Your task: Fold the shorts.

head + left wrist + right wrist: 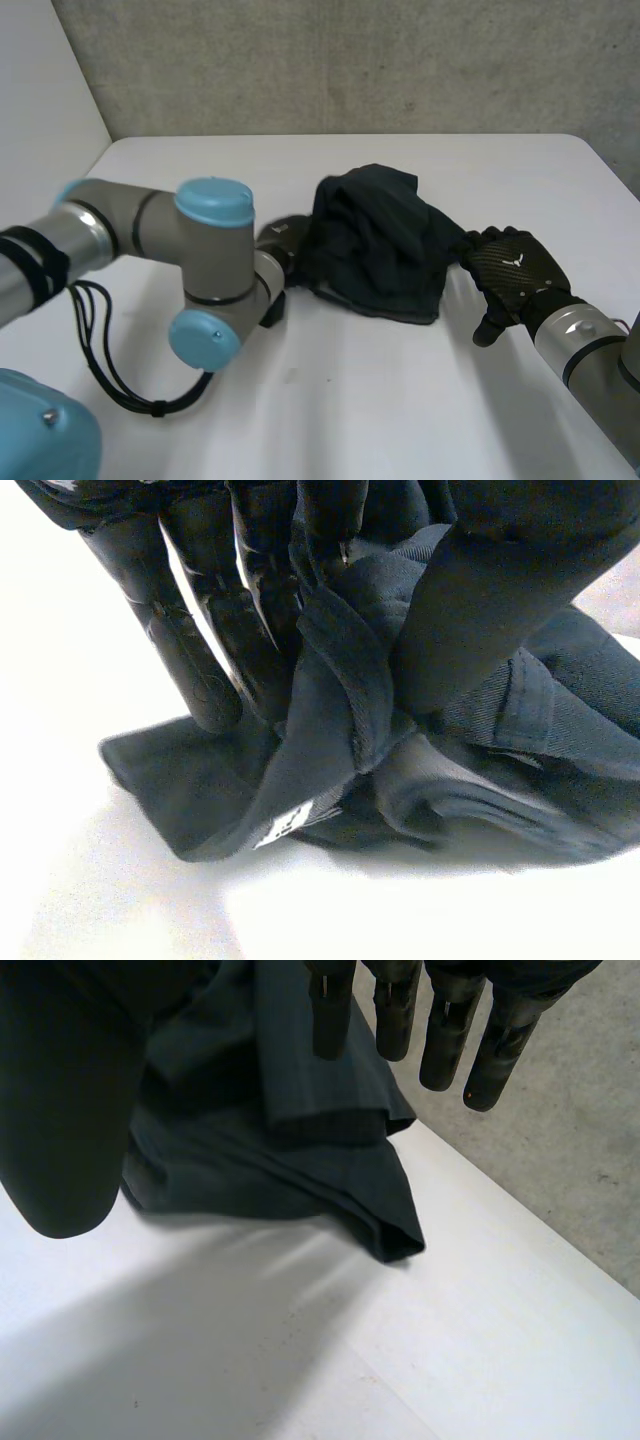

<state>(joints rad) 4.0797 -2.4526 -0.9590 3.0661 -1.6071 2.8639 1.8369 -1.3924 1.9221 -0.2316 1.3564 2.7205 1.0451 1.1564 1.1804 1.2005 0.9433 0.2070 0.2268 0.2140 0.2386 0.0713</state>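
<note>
The shorts [378, 245] sit bunched mid-desk [350, 410], long axis running 9 to 3 o'clock, one corner drawn toward 3. At their 9 o'clock edge our left hand [281, 238] has fingers [185, 650] and thumb clamped on a fold. Our right hand [515, 275] meets the 3 o'clock corner; we cannot tell whether it grips.

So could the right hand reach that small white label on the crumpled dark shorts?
Probably not: the white label lies by the left hand, across the bunched dark shorts from the right hand.
</note>
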